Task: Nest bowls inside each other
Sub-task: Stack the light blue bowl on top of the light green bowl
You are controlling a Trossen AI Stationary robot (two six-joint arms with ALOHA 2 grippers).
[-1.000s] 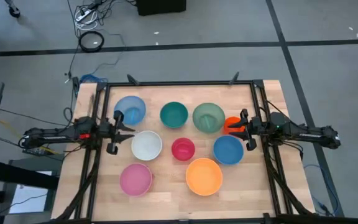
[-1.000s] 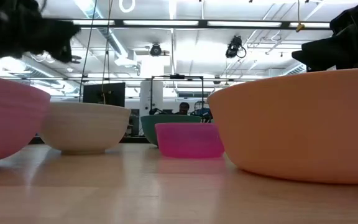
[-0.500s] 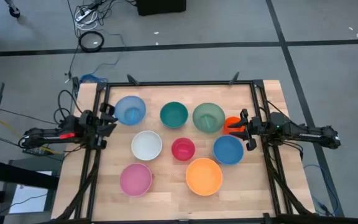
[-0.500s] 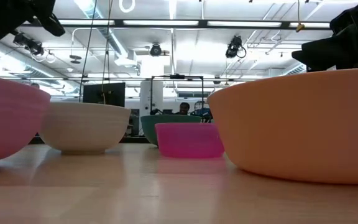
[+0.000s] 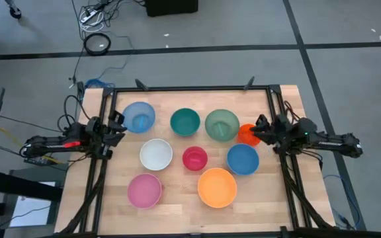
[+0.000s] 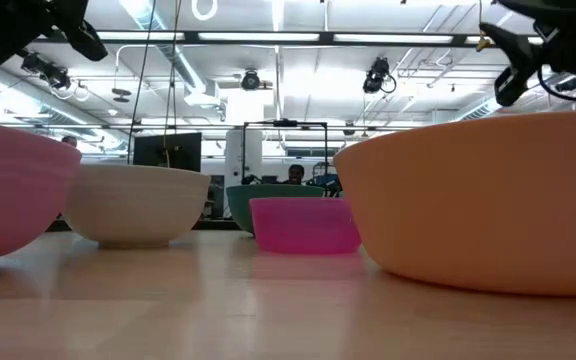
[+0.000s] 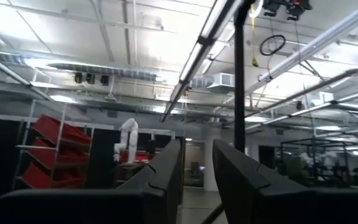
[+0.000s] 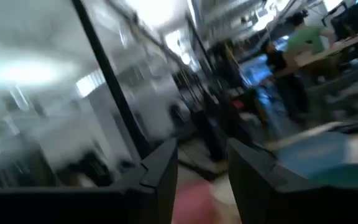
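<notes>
Several bowls stand upright and apart on the wooden table (image 5: 177,205), each on its base: light blue (image 5: 137,117), teal (image 5: 185,122), green (image 5: 221,125), a small orange one (image 5: 247,134), white (image 5: 156,154), red (image 5: 195,158), blue (image 5: 243,159), pink (image 5: 144,190) and a large orange one (image 5: 217,187). My left gripper (image 5: 116,125) is at the table's left edge beside the light blue bowl, tipped upward, open and empty (image 7: 197,149). My right gripper (image 5: 259,129) is at the right edge beside the small orange bowl, also tipped upward, open and empty (image 8: 202,149).
A dark metal frame (image 5: 190,88) runs along the table's far edge and down both sides, under the arms. In the low view the large orange bowl (image 6: 488,200) and the pink bowl (image 6: 8,190) stand nearest the front edge. A strip of bare wood lies along the front edge.
My left gripper has drawn back from the white bowl toward the table's left edge and tipped upward, then kept still. My right gripper has since risen a little, tipped upward and rolled about its own axis. No bowl has moved.
</notes>
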